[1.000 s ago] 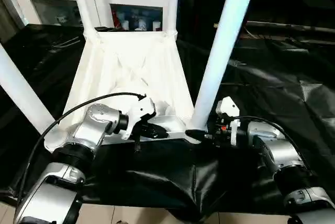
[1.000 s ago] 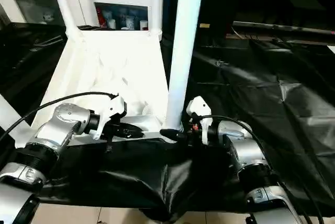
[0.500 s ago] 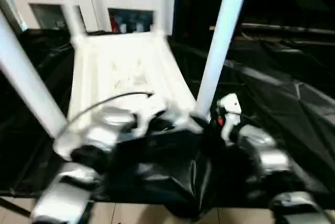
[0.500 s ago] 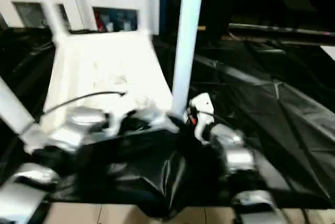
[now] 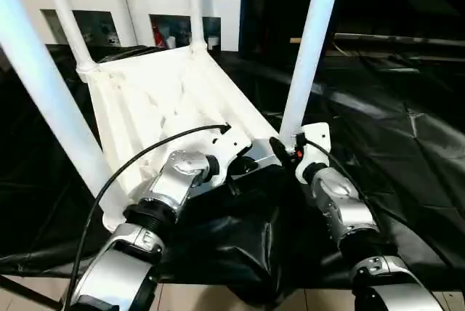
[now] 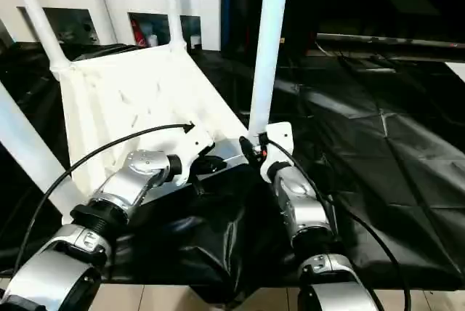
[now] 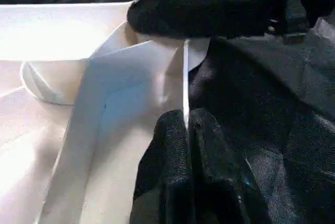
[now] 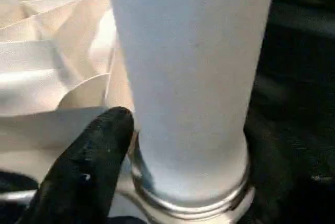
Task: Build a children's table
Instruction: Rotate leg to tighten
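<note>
Upturned table gripped at its near edge

The tabletop (image 5: 167, 100) was lain underside-up on the black cloth, legs upright. Its near rim was pinched by the left gripper (image 7: 186, 124); the near-right leg (image 5: 309, 42), just beyond, was straddled at its socket by the right gripper (image 5: 283, 152).

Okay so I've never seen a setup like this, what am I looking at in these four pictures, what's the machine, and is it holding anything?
This is a humanoid robot with two silver arms, each ending in two black fingers. The two wide pictures come from cameras in its head, looking down over its forearms. The two close-ups come from cameras on its wrists.

On the black-draped work table lies a white plastic children's tabletop, upside down, with white legs standing up from its corners.

The left gripper is shut on the tabletop's thin near edge. The right gripper is at the base of the near right leg; the wrist view shows one finger beside that leg, but a firm hold cannot be confirmed.
</note>
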